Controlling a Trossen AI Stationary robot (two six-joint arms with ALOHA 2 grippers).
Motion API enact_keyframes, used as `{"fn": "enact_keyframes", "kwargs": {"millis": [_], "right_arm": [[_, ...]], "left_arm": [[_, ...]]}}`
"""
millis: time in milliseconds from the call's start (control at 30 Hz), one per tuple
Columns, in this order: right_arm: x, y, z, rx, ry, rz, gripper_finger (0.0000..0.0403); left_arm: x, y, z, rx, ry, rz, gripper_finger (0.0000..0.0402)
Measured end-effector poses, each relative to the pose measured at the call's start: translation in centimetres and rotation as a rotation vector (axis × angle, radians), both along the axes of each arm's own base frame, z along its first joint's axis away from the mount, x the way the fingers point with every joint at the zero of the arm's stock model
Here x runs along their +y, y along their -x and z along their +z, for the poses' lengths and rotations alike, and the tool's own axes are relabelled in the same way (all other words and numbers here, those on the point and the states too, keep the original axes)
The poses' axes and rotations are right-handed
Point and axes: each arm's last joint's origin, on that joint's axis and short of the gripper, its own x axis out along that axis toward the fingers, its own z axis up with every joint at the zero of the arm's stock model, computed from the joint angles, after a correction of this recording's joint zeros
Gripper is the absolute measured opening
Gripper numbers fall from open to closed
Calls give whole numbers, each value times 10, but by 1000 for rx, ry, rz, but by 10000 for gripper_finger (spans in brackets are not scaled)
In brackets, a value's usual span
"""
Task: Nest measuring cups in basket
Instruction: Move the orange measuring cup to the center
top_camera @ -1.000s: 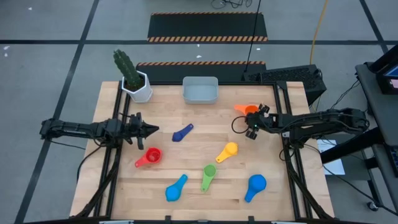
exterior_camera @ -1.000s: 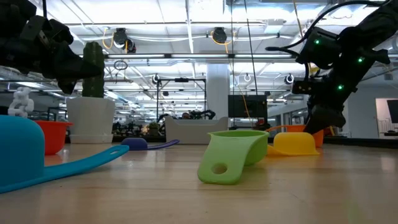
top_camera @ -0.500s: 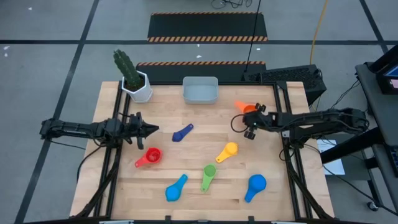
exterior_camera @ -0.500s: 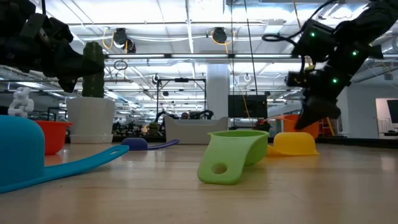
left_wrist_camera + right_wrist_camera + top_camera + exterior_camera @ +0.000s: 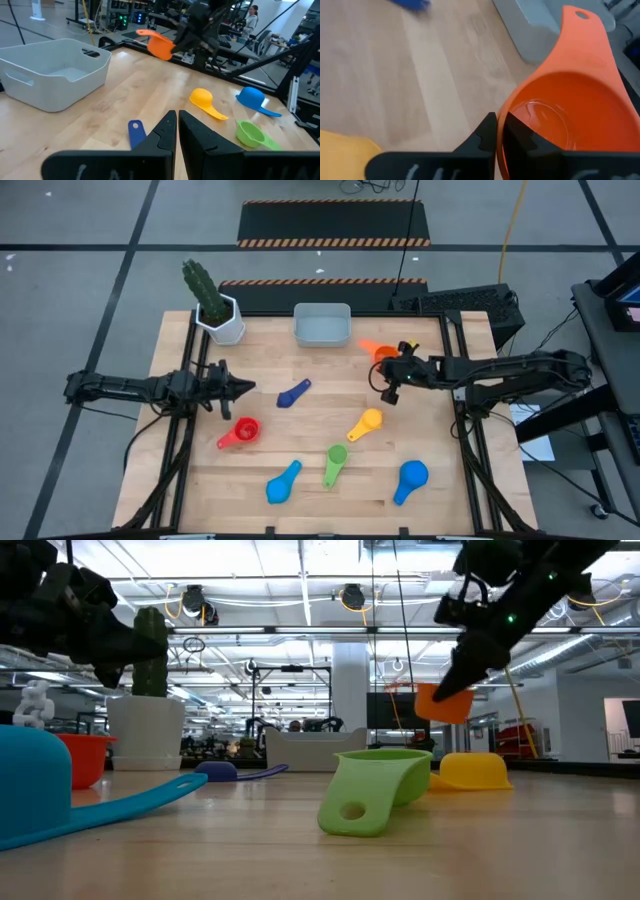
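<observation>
Since the earlier frame, the right gripper [image 5: 392, 360] has risen and travelled left toward the middle of the table, carrying the orange cup [image 5: 378, 350] clear of the wood; the left gripper [image 5: 238, 388] is unchanged near the left edge. Right fingers are pinched on the orange cup's rim, bowl open side up in the right wrist view [image 5: 570, 120]. Left fingers are pressed together, holding nothing.

The orange cup hangs just to the right of the basket [image 5: 322, 325], which stands at the middle of the far edge. Its long axis runs bowl to handle, with the flat handle leading toward the basket.

Handling, as a judgement: the cup looks light, stiff and smooth, so a rim pinch holds it but may let it swing or slip; the wall next to the handle appears the firmest place to take hold.

Remaining on the table: dark blue cup [image 5: 293, 393], red cup [image 5: 240, 432], yellow cup [image 5: 366, 423], green cup [image 5: 334, 464], and two light blue cups [image 5: 283, 482] [image 5: 409, 479] toward the near edge.
</observation>
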Motion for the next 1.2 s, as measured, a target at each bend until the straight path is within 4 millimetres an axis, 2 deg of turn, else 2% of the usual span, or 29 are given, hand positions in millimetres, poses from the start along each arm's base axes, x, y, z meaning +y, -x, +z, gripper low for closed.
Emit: {"fn": "enact_keyframes", "kwargs": {"millis": [233,433,733,967,1200], "right_arm": [[15,-23,10,-11,-11,62,6],[28,-58,10,48,28,166,6],[47,-109,3,55,-30,417,6],[54,-130,-4,71,-97,544,6],[56,-135,-14,98,-144,606,6]], "left_arm": [[0,0,1,-6,0,10,21],[0,0,2,-20,0,10,21],[0,0,2,-19,6,11,21],[0,0,2,-22,35,14,21],[0,0,1,-22,40,13,21]]}}
